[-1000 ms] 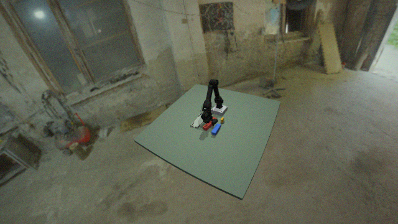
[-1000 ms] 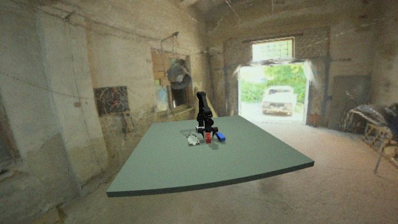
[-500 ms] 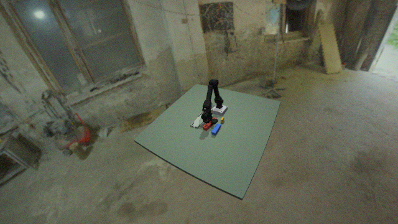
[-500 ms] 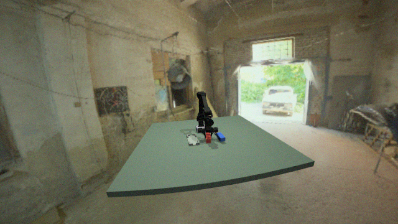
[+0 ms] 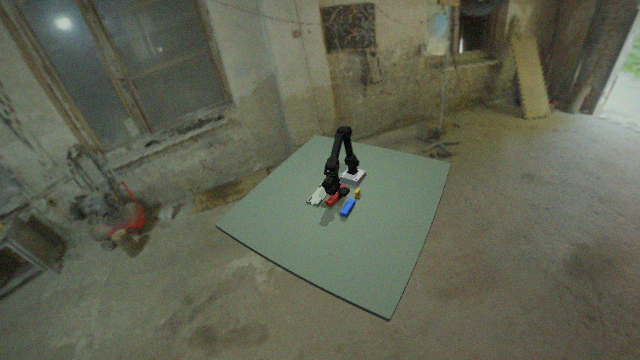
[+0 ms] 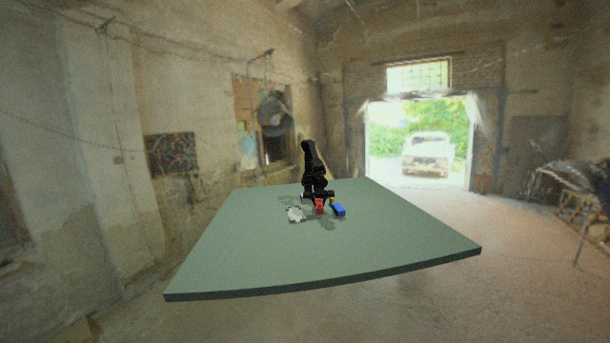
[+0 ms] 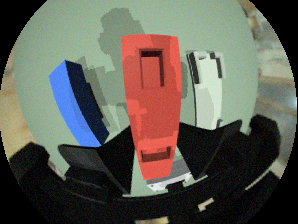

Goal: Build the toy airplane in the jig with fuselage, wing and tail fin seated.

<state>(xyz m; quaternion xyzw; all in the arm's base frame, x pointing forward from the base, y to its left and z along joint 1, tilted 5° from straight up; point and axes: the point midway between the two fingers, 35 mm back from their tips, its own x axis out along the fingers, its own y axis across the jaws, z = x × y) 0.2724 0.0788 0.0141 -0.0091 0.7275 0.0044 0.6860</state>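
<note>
The red fuselage (image 5: 331, 201) (image 6: 319, 208) (image 7: 152, 112) is upright, its two sockets facing up in the wrist view. My gripper (image 5: 335, 193) (image 6: 319, 199) (image 7: 152, 124) is shut on it near its tail end, one finger on each side. It is low over the mat; whether it touches the mat is unclear. The pale cradle (image 5: 315, 196) (image 6: 295, 214) (image 7: 210, 95) lies beside it and is empty. The blue wing (image 5: 347, 207) (image 6: 338, 210) (image 7: 70, 100) lies on the other side. The small yellow tail fin (image 5: 357, 193) (image 6: 332, 200) stands near the wing, hidden in the wrist view.
The green mat (image 5: 300, 255) (image 6: 305, 257) carries all the parts. The arm's light base (image 5: 353, 176) stands behind the parts. The wing and the cradle flank the gripper closely.
</note>
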